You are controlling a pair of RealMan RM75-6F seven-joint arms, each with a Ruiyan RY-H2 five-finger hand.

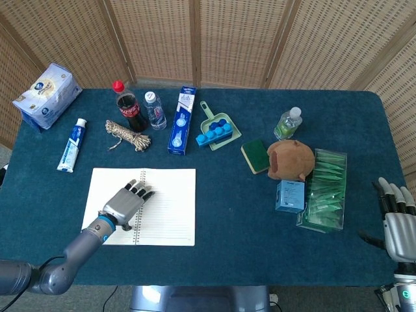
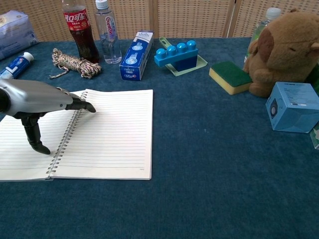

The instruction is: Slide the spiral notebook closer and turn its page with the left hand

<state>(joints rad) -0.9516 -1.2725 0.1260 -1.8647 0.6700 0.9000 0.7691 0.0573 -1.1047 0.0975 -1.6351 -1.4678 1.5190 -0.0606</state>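
Left hand (image 1: 125, 204) sits over the open spiral notebook (image 1: 166, 207), fingers (image 2: 82, 104) spread, grasping nothing, tips just past the spiral binding (image 2: 65, 139), thumb angled down toward the left page. Rope coil (image 1: 127, 135) and cola bottle (image 1: 130, 108) lie beyond fingertips. Right hand (image 1: 398, 221) at table edge, well apart, fingers extended, empty.

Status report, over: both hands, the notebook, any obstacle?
Left hand open, flat over spiral notebook, fingers near the binding. Right hand open, idle at table edge. Notebook lies open. Nothing blocks.
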